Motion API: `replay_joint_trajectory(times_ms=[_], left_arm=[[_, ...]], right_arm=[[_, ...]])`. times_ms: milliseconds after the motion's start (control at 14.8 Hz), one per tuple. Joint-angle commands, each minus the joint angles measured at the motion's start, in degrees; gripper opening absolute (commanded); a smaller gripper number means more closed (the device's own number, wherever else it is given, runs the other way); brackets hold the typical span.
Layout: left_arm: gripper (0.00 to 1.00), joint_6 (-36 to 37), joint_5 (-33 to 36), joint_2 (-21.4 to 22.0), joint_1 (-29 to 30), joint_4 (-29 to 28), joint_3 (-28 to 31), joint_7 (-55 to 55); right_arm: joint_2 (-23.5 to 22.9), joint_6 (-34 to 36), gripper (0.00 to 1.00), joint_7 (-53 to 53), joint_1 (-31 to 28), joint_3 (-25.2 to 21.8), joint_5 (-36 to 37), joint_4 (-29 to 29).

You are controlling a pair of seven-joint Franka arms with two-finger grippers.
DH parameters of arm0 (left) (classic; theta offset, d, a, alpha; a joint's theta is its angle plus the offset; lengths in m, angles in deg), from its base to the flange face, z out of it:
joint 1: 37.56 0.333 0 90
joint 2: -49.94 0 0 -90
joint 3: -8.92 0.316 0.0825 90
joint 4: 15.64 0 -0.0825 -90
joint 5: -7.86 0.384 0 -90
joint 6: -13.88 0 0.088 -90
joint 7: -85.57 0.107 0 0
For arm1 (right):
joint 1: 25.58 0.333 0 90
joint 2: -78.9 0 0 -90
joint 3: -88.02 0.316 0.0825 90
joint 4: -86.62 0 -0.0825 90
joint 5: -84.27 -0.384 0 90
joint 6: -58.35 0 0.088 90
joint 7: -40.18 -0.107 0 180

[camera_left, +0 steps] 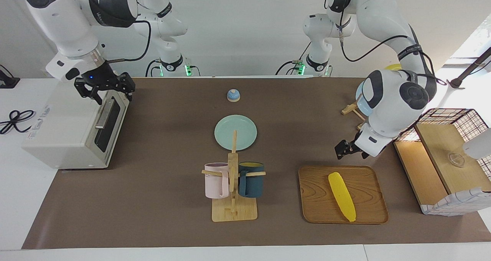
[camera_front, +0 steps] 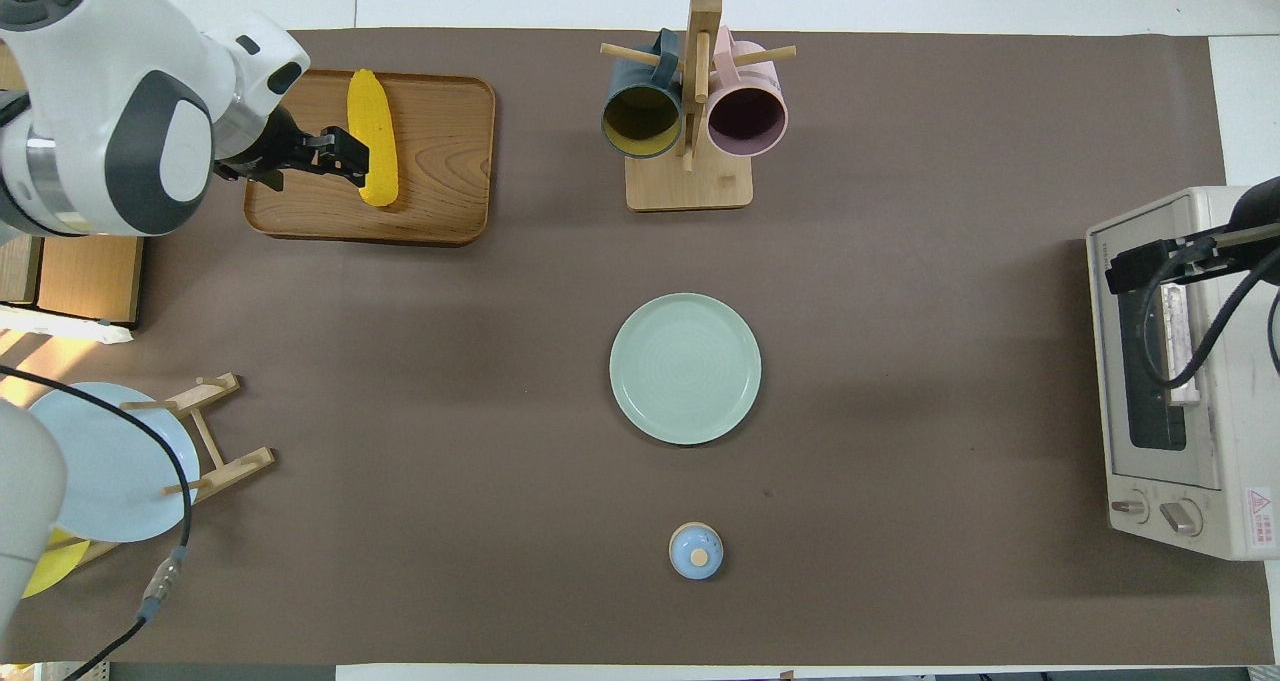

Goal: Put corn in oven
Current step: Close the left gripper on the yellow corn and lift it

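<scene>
1. We see the corn (camera_left: 341,196) lying on the wooden tray (camera_left: 314,199).
2. Our left claw (camera_left: 348,149) hangs spread over the tray's edge.
3. Right claw (camera_left: 104,87), state unclear, is above the closed oven (camera_left: 61,130).
4. No writing is readable.

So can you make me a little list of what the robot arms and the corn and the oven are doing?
corn: lying on the wooden tray, not held
oven: door shut, at the right arm's end of the table
left gripper: open, in the air by the tray's edge nearer the robots, not touching the corn
right gripper: over the oven's top front edge, holding nothing
step left: corn not yet picked up
</scene>
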Motion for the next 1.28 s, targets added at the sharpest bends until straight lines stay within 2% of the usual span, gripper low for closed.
replay_joint_trajectory(times_ms=[0,471,673,943,1077,1145,1212], left_arm=[[1.00,-1.56,-0.05,-9.49,-1.54,10.36,0.45,0.64],[1.00,-7.81,1.18,-12.23,-0.93,10.11,0.37,3.72],[1.00,-12.12,1.18,-13.64,-1.20,8.09,0.37,3.80],[1.00,-11.69,1.26,-14.26,-1.28,8.44,0.45,3.89],[1.00,-11.51,3.62,-14.26,-1.28,8.44,0.37,4.33],[0.97,-11.51,3.81,-14.17,-1.11,8.44,0.37,4.24],[0.85,-11.34,3.73,-14.26,-1.20,8.44,0.37,4.24]], right_arm=[[4.67,-3.02,0.00,1.14,-1.16,0.15,-0.47,-7.66],[4.85,-9.79,0.00,1.22,-4.68,0.06,-0.39,-12.86],[3.89,-11.28,0.00,1.14,-5.82,0.06,1.71,-13.65],[3.00,-12.70,0.00,1.49,-8.46,0.06,1.81,-14.70],[2.74,-12.79,0.00,1.49,-9.08,0.07,1.81,-14.79],[2.57,-13.39,0.00,1.57,-9.17,0.06,1.81,-15.05],[2.56,-14.01,0.00,1.66,-9.43,0.06,1.81,-15.84]])
